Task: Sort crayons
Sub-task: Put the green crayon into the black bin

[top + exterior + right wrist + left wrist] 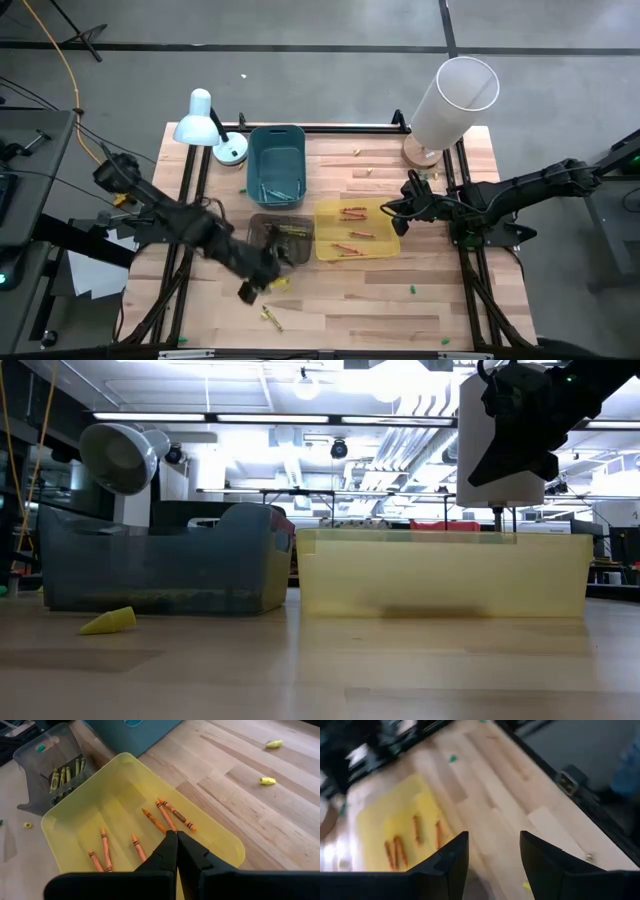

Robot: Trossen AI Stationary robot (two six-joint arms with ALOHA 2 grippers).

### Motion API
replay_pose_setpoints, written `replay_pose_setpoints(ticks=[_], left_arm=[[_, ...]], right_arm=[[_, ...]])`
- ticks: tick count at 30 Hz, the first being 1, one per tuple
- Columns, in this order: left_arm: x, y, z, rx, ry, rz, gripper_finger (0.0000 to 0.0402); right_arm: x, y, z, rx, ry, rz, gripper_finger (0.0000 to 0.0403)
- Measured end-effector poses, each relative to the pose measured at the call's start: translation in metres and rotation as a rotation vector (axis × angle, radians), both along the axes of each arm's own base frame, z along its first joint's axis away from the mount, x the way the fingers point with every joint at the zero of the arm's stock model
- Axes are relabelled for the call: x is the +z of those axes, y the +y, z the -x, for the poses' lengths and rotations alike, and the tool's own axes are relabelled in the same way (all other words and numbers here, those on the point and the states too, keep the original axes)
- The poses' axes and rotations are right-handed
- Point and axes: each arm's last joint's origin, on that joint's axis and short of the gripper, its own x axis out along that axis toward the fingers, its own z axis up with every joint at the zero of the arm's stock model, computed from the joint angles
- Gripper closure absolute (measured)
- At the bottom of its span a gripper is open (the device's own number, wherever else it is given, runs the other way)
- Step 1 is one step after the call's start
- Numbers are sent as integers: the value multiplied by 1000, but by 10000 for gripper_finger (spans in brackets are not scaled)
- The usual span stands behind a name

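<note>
From above, the wooden tabletop [400,200] holds three bins: a teal plastic bin [276,160], a clear grey bin [281,236] and a flat yellow plastic bin [357,231] with orange crayons [352,212] in it. The left gripper [272,268] hangs over the near edge of the grey bin. A few yellow crayons [271,318] lie loose on the wood close by. The right gripper [392,209] waits at the far side of the yellow bin.

From table height, the grey and yellow bins stand side by side, and a yellow bit [108,621] lies in front. No crayon inside the bins can be seen from here.

From the left wrist, the fingers [446,865] stand apart with nothing between them. The picture is smeared, so little is clear except the orange sticks in the yellow bin.

From the right wrist, the fingers [168,851] are pressed tight together, holding nothing. Yellow-green crayons [65,774] lie in the grey bin.

I think a crayon has just been dropped, and the next move is to fetch a loose yellow one, which needs a careful pinch on a thin stick.
</note>
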Motion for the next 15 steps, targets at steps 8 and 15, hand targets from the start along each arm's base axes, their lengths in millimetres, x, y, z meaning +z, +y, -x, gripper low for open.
replay_pose_setpoints(ticks=[8,15], left_arm=[[-27,-65,-37,-198,191,-90,238],[-49,-84,-52,-125,266,36,238]], right_arm=[[-1,1,0,86,36,23,403],[-2,2,1,148,58,39,403]])
